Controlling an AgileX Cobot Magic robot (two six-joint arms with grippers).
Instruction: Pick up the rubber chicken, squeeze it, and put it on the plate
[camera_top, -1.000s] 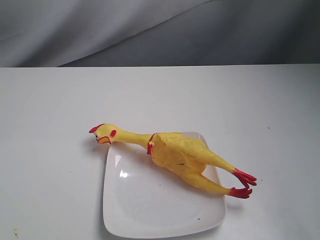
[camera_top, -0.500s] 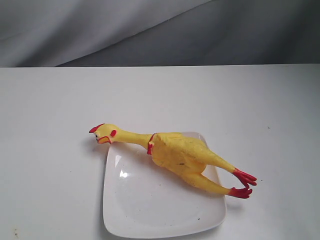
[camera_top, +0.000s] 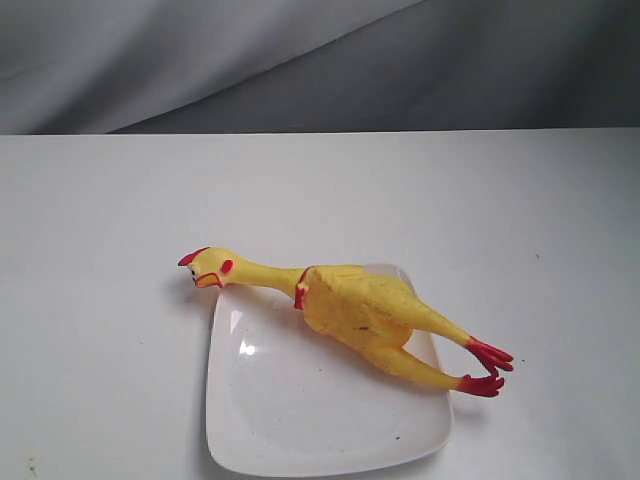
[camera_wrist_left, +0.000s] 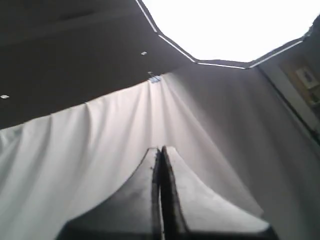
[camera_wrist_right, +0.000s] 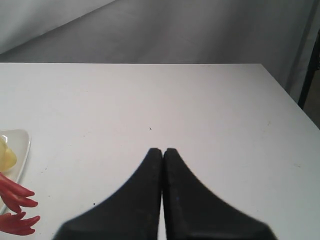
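Observation:
The yellow rubber chicken lies across the far part of the white square plate. Its head hangs over the plate's left far corner and its red feet stick out past the right rim. In the right wrist view the red feet and a bit of the plate's rim show at one edge. My right gripper is shut and empty above the bare table, apart from the chicken. My left gripper is shut and empty, pointed up at a grey curtain. Neither gripper shows in the exterior view.
The white table spreads round the plate, with its far edge against a grey curtain. In the right wrist view the table's corner and a dark stand show beyond it.

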